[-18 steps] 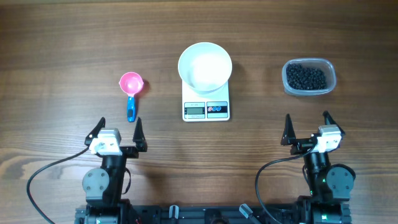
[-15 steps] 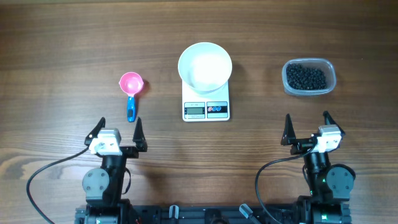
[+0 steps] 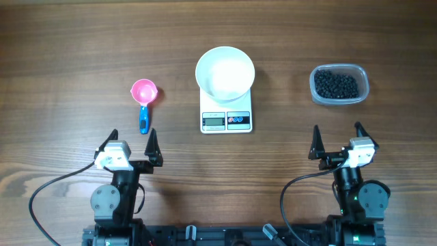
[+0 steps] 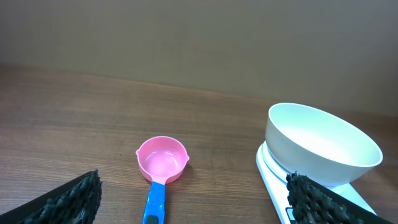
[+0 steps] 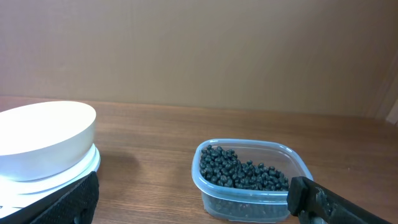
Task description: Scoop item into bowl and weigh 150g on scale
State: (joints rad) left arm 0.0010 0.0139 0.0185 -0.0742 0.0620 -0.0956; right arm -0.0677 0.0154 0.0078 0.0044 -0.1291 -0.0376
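Barely anything has changed in the last half second. The only difference I can spot is the left gripper, whose wrist head sits a hair further left in the lower left of the overhead frame. The right gripper, lower right, hasn't budged. Both have their fingers spread as wide as they go and nothing in them.

So my read is that the task hasn't started. The small pink plastic scoop cup with the blue handle lies untouched left of centre, just above the left gripper, handle pointing down the frame toward it. The round glossy white bowl sits on the small white rectangular digital scale at top centre, and it looks empty. The tiny round black pellets are all heaped in the clear rounded plastic tub at the upper right, well apart from the bowl. The display is too small to read.

The surface is a dark brown wood-grain table with a few things on it and no spills that I can see. The wrist views show a plain tan wall behind the table and not much else of the room.
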